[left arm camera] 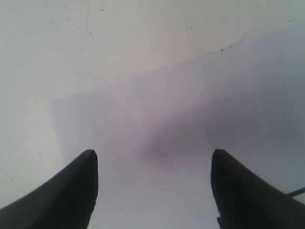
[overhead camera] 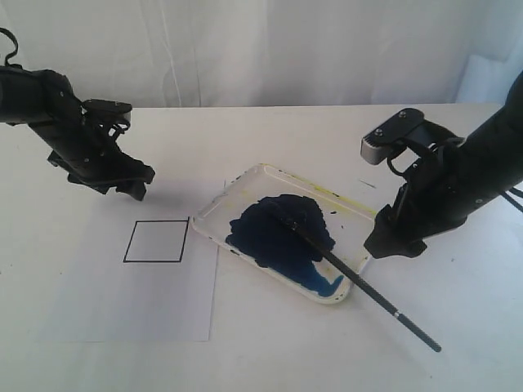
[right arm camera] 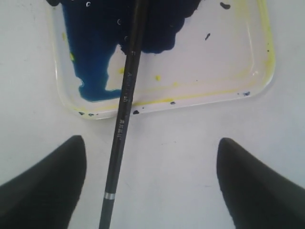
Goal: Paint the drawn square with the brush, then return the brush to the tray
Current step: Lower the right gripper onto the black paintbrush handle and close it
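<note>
The drawn square (overhead camera: pixel 156 242) is a thin black outline on the white paper sheet (overhead camera: pixel 139 282), blank white inside. The brush (overhead camera: pixel 359 287) lies slanted with its tip in the dark blue paint of the tray (overhead camera: pixel 351 206) and its handle resting over the tray's rim onto the table. In the right wrist view the brush (right arm camera: pixel 121 119) runs between the fingers, nearer one of them, touching neither. My right gripper (overhead camera: pixel 394 245) (right arm camera: pixel 151 155) is open, just right of the tray. My left gripper (overhead camera: pixel 135 188) (left arm camera: pixel 153 164) hangs open and empty above the table, up-left of the square.
The tray (right arm camera: pixel 190 93) has yellow stains along its rim and a big blue blotch (overhead camera: pixel 282 229). The paper's right edge touches the tray's left corner. White table surface lies all around, with a white backdrop behind.
</note>
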You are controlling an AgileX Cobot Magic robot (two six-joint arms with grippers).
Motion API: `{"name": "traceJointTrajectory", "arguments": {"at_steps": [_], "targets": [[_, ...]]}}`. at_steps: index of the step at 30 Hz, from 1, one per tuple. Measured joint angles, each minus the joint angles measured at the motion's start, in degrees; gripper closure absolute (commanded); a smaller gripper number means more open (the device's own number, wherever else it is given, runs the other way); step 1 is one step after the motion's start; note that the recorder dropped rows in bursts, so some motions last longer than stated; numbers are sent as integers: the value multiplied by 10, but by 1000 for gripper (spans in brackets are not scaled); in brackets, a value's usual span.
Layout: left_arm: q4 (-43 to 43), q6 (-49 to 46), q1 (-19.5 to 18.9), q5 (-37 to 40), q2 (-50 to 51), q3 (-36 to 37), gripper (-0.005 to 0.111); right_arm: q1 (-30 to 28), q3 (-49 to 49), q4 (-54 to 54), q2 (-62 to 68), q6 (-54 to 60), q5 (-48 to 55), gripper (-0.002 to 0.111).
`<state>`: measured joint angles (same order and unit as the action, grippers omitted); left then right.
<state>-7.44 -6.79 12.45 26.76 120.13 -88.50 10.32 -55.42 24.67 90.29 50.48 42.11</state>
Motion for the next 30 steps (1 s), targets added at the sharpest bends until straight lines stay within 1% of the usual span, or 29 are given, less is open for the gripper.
{"name": "traceJointTrajectory", "arguments": {"at_steps": [5,14,18,22,24,26,30], "targets": [[0,31,0,-8,9,0,37,0,0,-1,0,0,5,36],[0,35,0,-23,21,0,37,0,0,-6,1,12,7,36],[1,36,0,-23,22,-1,37,11,0,-12,9,14,10,37],[1,36,0,-23,22,-1,37,29,0,-14,45,11,14,37],[2,36,0,-23,22,-1,37,40,0,-32,50,-18,20,37],[2,36,0,-23,22,-1,37,58,0,-85,50,-91,22,37],[2,36,0,-23,22,-1,37,88,0,-149,51,-181,23,45]]}}
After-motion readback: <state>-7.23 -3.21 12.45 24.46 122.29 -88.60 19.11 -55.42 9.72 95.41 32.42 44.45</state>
